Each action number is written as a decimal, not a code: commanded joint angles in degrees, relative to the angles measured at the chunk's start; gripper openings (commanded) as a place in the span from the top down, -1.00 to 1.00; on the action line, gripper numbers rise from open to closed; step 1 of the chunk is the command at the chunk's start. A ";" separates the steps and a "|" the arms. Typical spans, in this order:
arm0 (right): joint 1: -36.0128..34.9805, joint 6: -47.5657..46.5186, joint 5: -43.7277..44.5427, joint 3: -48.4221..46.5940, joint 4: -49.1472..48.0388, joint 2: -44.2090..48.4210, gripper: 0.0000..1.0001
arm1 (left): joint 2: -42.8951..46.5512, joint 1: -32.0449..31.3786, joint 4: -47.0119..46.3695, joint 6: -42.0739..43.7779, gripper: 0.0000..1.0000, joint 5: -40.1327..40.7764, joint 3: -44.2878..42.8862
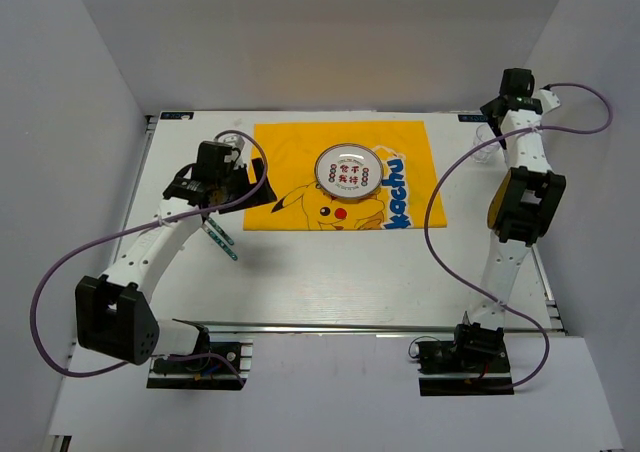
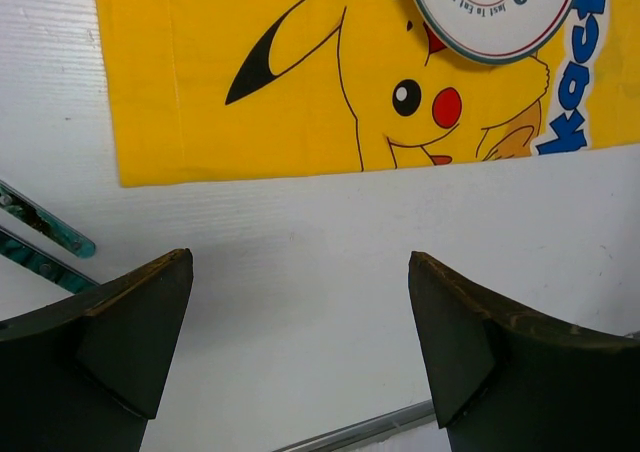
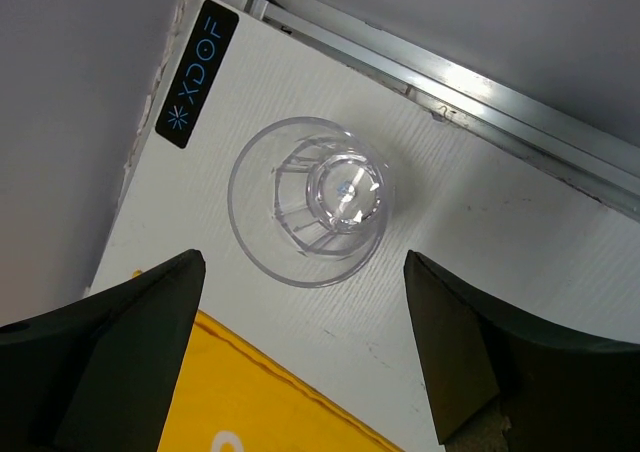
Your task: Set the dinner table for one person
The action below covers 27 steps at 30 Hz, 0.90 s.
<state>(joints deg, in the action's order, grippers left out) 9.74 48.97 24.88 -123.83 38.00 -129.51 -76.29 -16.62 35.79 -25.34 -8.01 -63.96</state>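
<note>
The white dinner table (image 1: pixel 330 282) lies under both arms, the left gripper (image 2: pixel 300 262) with fingers wide apart over bare surface off the yellow placemat's (image 1: pixel 290 162) near left corner, the right gripper (image 3: pixel 305 257) equally spread above a clear glass (image 3: pixel 305 202) at the far right corner.

Jaws wide apart on both: left gripper (image 2: pixel 300 260) at ten o'clock, right gripper (image 3: pixel 303 258) at two o'clock.
</note>
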 commanded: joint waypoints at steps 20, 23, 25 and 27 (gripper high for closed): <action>-0.33 3.50 2.89 10.10 -5.65 -2.24 0.10 | 1.06 0.71 -0.72 1.70 -0.96 -3.42 0.77; -0.33 3.76 2.45 11.24 -7.14 -0.92 1.00 | 0.36 0.71 -0.63 1.79 -0.96 -4.03 0.51; -0.60 3.77 2.01 11.16 -7.76 -0.39 1.00 | 0.18 0.71 -0.55 1.79 -0.96 -4.12 0.42; -0.86 2.89 1.75 9.50 -7.76 -0.13 1.00 | 0.35 0.71 -0.37 1.79 -0.96 -3.60 0.59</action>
<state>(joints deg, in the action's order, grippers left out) 9.06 51.77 25.50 -113.34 31.92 -131.96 -76.64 -16.23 35.62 -24.38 -11.05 -63.16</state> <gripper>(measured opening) 0.076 0.981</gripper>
